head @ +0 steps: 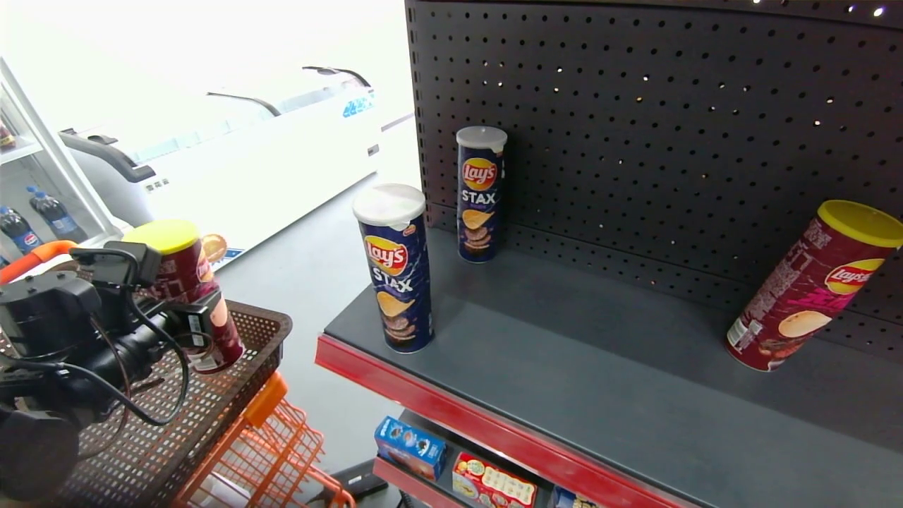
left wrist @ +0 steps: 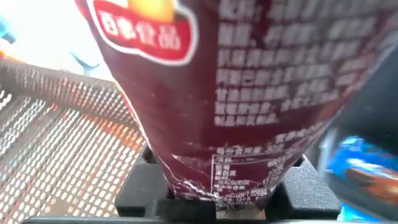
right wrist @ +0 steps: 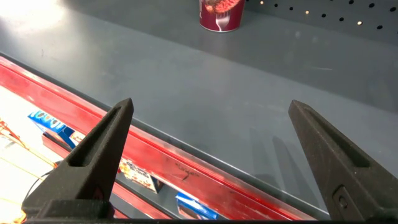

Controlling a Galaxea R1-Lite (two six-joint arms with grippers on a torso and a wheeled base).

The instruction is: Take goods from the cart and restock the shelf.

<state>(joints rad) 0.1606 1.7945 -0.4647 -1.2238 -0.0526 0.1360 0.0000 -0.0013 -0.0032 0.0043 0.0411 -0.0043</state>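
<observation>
My left gripper (head: 201, 321) is shut on a maroon chip can with a yellow lid (head: 192, 282), held upright above the brown cart basket (head: 233, 395). Up close, the can (left wrist: 242, 93) stands between the fingers (left wrist: 140, 180). On the dark shelf (head: 564, 353) stand two blue chip cans, one near the front left edge (head: 395, 268) and one at the back (head: 480, 194). Another maroon can (head: 811, 289) stands near the pegboard at the right; its base (right wrist: 221, 15) shows far off. My right gripper (right wrist: 214, 155) is open over the shelf's red front edge (right wrist: 186, 165).
A black pegboard (head: 670, 127) backs the shelf. Boxed goods (head: 451, 458) sit on the lower shelf. The orange cart frame (head: 268, 451) stands left of the shelf. A white chest freezer (head: 247, 162) and a drinks fridge (head: 28, 204) stand behind. The shelf's middle is bare.
</observation>
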